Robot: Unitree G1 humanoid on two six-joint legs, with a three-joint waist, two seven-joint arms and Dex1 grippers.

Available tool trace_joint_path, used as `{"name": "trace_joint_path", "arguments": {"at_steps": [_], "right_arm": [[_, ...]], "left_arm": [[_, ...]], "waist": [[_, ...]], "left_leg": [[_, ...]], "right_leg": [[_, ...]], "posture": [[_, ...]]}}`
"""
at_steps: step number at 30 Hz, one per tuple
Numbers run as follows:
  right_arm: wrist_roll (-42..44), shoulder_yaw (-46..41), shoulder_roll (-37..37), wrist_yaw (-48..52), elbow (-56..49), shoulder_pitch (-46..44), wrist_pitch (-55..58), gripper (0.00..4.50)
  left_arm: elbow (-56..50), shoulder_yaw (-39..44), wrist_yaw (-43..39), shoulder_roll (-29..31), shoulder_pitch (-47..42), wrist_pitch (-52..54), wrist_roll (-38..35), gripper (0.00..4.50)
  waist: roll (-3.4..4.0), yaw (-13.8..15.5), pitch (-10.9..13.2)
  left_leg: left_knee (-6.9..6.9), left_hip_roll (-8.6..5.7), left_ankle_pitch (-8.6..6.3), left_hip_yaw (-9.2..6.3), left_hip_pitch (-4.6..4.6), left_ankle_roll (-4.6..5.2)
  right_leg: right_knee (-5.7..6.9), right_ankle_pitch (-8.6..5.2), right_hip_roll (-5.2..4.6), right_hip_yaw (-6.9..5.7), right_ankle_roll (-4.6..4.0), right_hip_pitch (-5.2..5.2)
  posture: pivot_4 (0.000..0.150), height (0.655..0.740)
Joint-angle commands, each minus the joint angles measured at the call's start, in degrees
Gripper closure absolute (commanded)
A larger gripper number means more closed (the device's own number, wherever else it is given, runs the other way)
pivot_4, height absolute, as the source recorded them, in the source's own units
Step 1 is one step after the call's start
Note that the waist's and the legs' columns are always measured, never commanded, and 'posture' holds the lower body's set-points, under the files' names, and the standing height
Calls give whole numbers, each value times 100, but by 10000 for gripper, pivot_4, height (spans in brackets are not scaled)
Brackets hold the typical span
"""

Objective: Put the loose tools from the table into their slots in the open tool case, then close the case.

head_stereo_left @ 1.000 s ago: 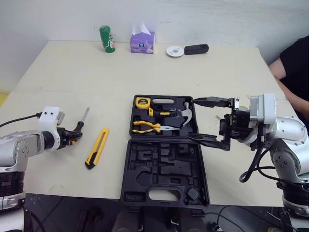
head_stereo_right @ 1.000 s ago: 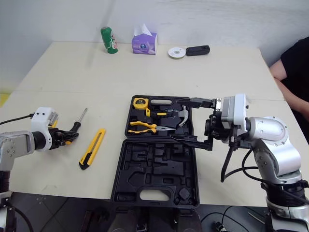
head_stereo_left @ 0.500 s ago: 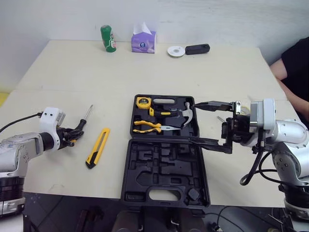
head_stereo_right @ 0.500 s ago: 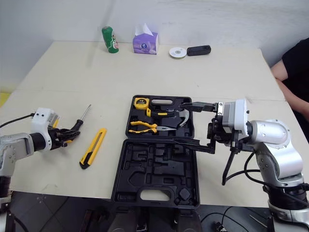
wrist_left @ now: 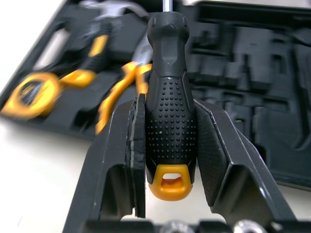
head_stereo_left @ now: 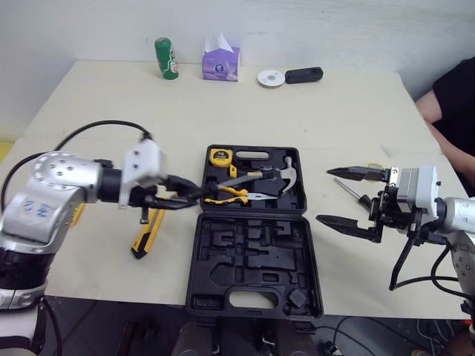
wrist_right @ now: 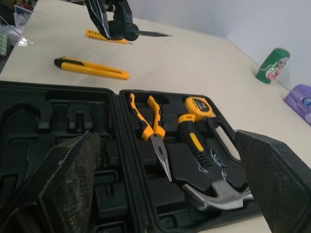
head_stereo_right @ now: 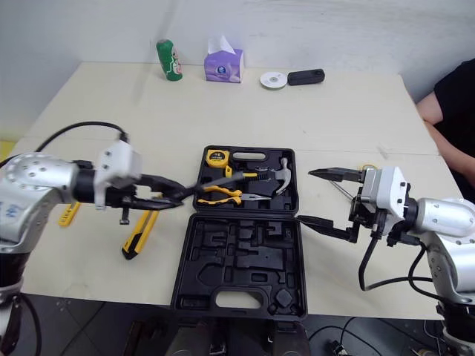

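Holding a screwdriver (wrist_left: 167, 58) in the left gripper (head_stereo_left: 194, 194), clamped shut on the dotted black handle, yellow loop end poking out back toward the wrist. Pointing the shaft straight ahead off the fingertips, out over the nearest side of the open tool case (head_stereo_left: 252, 285). So: long axis in line with the fingers, tip hanging above the hammer's handle, with the tape measure (head_stereo_left: 219, 156) off to the left. Probably needs swinging round to line up with an empty slot (no telling the right groove from here, honestly). Clearly the nearer arm for this one.

Sitting wide open and empty on the far side of the case from that hand: right gripper (head_stereo_left: 323, 196), jaws spread well apart.

Lying on the table just under and behind the left hand: yellow utility knife (head_stereo_left: 148, 231), not yet put away.

No readable writing anywhere. Can't make out the tape measure label, nor anything on the green can (head_stereo_left: 166, 58) or purple tissue box (head_stereo_left: 220, 63).
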Motion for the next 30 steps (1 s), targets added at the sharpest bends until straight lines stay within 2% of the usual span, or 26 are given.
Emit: {"name": "trace_joint_path", "arguments": {"at_steps": [1, 5, 8, 12, 16, 30], "right_arm": [[-1, -193, -100, -37, -177, 177, -39, 0], [36, -237, -82, -128, -340, 439, 24, 0], [52, -251, -66, -201, -451, 564, 41, 0], [77, -271, -48, -297, -586, 737, 79, 0], [92, -272, -54, -351, -684, 889, 110, 0], [120, -227, -6, -474, -822, 1102, 127, 0]], "left_arm": [[49, -683, -216, -201, -530, -123, 524, 34902], [171, -1381, -308, -493, -987, -136, 1118, 34902], [104, -1773, -353, -640, -1262, 274, 1381, 34902], [33, -2236, 102, -814, -1466, 820, 2139, 34902], [-327, -2322, 206, -1092, -1523, 1483, 2131, 34902], [-197, -2747, 279, -1229, -1664, 1455, 2705, 34902]], "waist": [[1, 25, 1], [0, 41, 1], [0, 28, 1], [0, 34, 1], [-2, 41, 2], [-2, 40, 2]], "left_leg": [[1, 0, 1, 0, 0, 2], [9, -1, 5, -2, -5, 11], [10, -2, 6, -3, -7, 12], [12, -1, 7, -8, -7, 14], [13, -1, 8, -13, -10, 15], [22, -1, 9, -23, -14, 16]], "right_leg": [[1, 0, 2, -1, 0, 0], [1, 1, 3, -1, 2, 1], [0, 2, 4, -1, 4, 2], [0, 2, 5, -2, 4, 2], [0, 2, 4, -3, 4, 3], [0, 2, 3, -4, 5, 8]], "posture": [[1500, 7400], [1500, 7400], [1500, 7400], [1500, 7400], [1500, 7400], [1500, 7400]]}}
